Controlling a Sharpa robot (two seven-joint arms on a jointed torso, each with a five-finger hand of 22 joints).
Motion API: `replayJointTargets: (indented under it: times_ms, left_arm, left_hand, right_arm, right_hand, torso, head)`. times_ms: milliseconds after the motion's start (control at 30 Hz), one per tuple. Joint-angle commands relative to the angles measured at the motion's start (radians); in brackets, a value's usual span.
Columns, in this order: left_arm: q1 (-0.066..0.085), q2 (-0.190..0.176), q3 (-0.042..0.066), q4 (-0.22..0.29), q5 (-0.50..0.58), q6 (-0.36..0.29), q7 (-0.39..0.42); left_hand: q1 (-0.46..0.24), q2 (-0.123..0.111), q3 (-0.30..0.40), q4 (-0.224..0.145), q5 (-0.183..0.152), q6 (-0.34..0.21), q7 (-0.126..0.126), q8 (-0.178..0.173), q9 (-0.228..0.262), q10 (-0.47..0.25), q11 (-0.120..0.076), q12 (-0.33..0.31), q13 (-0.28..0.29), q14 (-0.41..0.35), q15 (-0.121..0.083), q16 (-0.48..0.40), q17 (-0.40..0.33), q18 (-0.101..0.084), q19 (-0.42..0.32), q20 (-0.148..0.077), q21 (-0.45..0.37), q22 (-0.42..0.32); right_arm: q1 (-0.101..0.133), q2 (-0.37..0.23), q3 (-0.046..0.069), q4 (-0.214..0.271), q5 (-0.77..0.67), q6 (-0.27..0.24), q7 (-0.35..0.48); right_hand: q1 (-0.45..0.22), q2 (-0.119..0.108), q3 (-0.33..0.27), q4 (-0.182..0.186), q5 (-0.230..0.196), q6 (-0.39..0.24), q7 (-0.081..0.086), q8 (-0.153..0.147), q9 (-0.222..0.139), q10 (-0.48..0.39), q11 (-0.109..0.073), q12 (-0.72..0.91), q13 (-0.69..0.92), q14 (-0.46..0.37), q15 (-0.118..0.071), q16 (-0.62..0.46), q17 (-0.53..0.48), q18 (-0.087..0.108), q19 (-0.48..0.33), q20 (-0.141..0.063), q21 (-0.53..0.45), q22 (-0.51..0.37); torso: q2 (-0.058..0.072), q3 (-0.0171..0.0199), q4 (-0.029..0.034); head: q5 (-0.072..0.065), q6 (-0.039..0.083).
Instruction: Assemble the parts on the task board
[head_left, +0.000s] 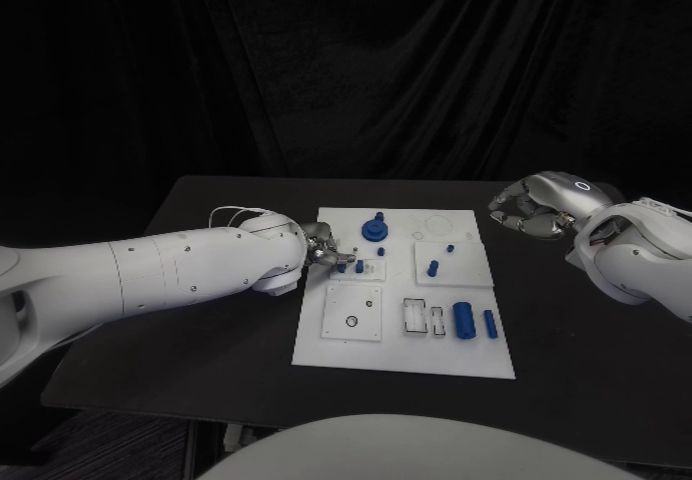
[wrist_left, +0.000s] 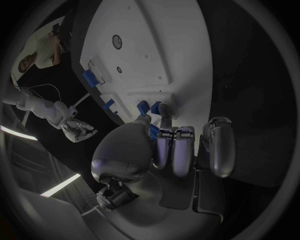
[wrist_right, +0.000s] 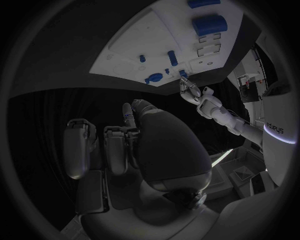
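My left hand (head_left: 326, 256) reaches in over the left edge of the white task board (head_left: 361, 350), which lies in the middle of the black counter (head_left: 216, 370). Its fingertips (wrist_left: 164, 120) are at a small blue peg (wrist_left: 155, 108); I cannot tell whether they pinch it or only touch it. My right hand (head_left: 528, 212) hovers off the board near the counter's far right side, fingers curled in and holding nothing.

I judge the assembly partly done. A blue disc with a post (head_left: 376, 231) stands at the board's far edge, and a short blue pin (head_left: 433, 268) stands in a raised white block. A large blue cylinder (head_left: 463, 318) and a slimmer blue bar (head_left: 490, 323) lie loose toward the near right corner, beside two rectangular slots (head_left: 415, 315) that look unfilled.
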Motion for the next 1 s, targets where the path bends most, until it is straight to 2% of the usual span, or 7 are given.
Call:
replayJointTargets:
  times_ms: [33, 200, 367, 600, 867, 1000]
  left_arm:
    - [-0.003, 0.0, -0.001, 0.004, 0.003, 0.026, 0.011]
    - [-0.003, 0.001, -0.001, 0.004, 0.003, 0.028, 0.002]
    - [-0.003, 0.002, -0.001, 0.004, 0.003, 0.029, -0.005]
    - [-0.004, 0.002, -0.001, 0.004, 0.003, 0.011, 0.003]
    - [-0.004, 0.001, -0.001, 0.003, 0.003, 0.021, 0.012]
    - [-0.005, 0.002, -0.001, 0.003, 0.003, 0.027, 0.014]
  left_hand:
    - [0.023, -0.004, 0.018, -0.007, 0.018, -0.004, 0.001, -0.016, 0.0, 0.106, 0.004, 0.003, 0.261, 0.102, 0.003, 0.003, 0.263, 0.01, 0.015, 0.002, -0.009, 0.201]
    - [0.032, -0.005, 0.028, -0.009, 0.023, -0.002, 0.001, -0.025, -0.006, 0.106, 0.004, 0.003, 0.261, 0.102, 0.004, 0.003, 0.263, 0.01, 0.015, 0.003, -0.009, 0.201]
    - [0.056, -0.017, 0.054, -0.021, 0.05, 0.006, -0.001, -0.042, -0.014, 0.106, 0.003, 0.003, 0.261, 0.102, 0.003, 0.003, 0.263, 0.009, 0.015, 0.003, -0.007, 0.201]
    - [0.059, -0.018, 0.067, -0.019, 0.045, 0.005, 0.001, -0.05, -0.017, 0.106, 0.003, 0.003, 0.261, 0.102, 0.003, 0.003, 0.263, 0.01, 0.014, 0.003, -0.011, 0.2]
    - [0.077, -0.032, 0.092, -0.03, 0.043, 0.005, 0.001, -0.063, -0.02, 0.106, 0.004, 0.003, 0.261, 0.102, 0.003, 0.003, 0.263, 0.011, 0.012, 0.003, -0.014, 0.199]
    - [0.069, -0.039, 0.102, -0.02, 0.014, 0.006, 0.006, -0.079, -0.032, 0.106, 0.007, 0.003, 0.261, 0.102, 0.006, 0.003, 0.263, 0.011, 0.01, 0.005, -0.016, 0.198]
  right_arm:
    - [-0.003, -0.001, 0.001, 0.0, -0.002, 0.001, -0.017]
    - [-0.003, 0.0, 0.001, 0.0, -0.002, 0.001, -0.017]
    - [-0.003, 0.0, 0.001, 0.001, -0.002, 0.001, -0.017]
    - [-0.003, -0.002, 0.001, 0.002, -0.002, 0.002, -0.018]
    - [-0.003, 0.0, 0.001, 0.001, -0.002, 0.002, -0.018]
    - [-0.003, 0.0, 0.001, 0.0, -0.002, 0.002, -0.018]
  right_hand:
    - [0.01, -0.004, 0.008, -0.003, 0.006, 0.006, 0.0, -0.003, -0.001, 0.046, 0.008, -0.006, 0.217, 0.083, 0.009, -0.006, 0.222, 0.009, 0.014, 0.006, -0.006, 0.21]
    - [0.01, -0.004, 0.008, -0.003, 0.006, 0.006, 0.0, -0.003, -0.001, 0.046, 0.008, -0.006, 0.217, 0.083, 0.009, -0.006, 0.222, 0.009, 0.014, 0.006, -0.006, 0.21]
    - [0.01, -0.004, 0.008, -0.003, 0.006, 0.006, 0.0, -0.003, -0.001, 0.046, 0.008, -0.006, 0.217, 0.083, 0.009, -0.006, 0.222, 0.009, 0.014, 0.006, -0.006, 0.21]
    - [0.01, -0.004, 0.008, -0.003, 0.006, 0.006, 0.0, -0.003, -0.001, 0.046, 0.008, -0.006, 0.217, 0.083, 0.009, -0.006, 0.222, 0.009, 0.014, 0.006, -0.006, 0.21]
    - [0.01, -0.004, 0.008, -0.003, 0.006, 0.006, 0.0, -0.003, -0.001, 0.046, 0.008, -0.006, 0.217, 0.083, 0.009, -0.006, 0.222, 0.009, 0.014, 0.006, -0.006, 0.21]
    - [0.01, -0.004, 0.008, -0.003, 0.006, 0.006, 0.0, -0.003, -0.001, 0.046, 0.008, -0.006, 0.217, 0.083, 0.009, -0.006, 0.222, 0.009, 0.014, 0.006, -0.006, 0.21]
  torso:
    - [0.0, 0.0001, 0.0009]
    - [0.0, 0.0, 0.0003]
    - [0.0, 0.0, -0.0003]
    - [0.001, 0.0003, 0.0003]
    - [0.001, -0.0002, -0.001]
    - [0.001, -0.0004, -0.0006]
  head:
    - [0.0, 0.0]
    - [0.001, 0.0]
    - [0.0, 0.0]
    - [-0.001, 0.0]
    - [0.001, 0.0]
    - [0.001, 0.0]
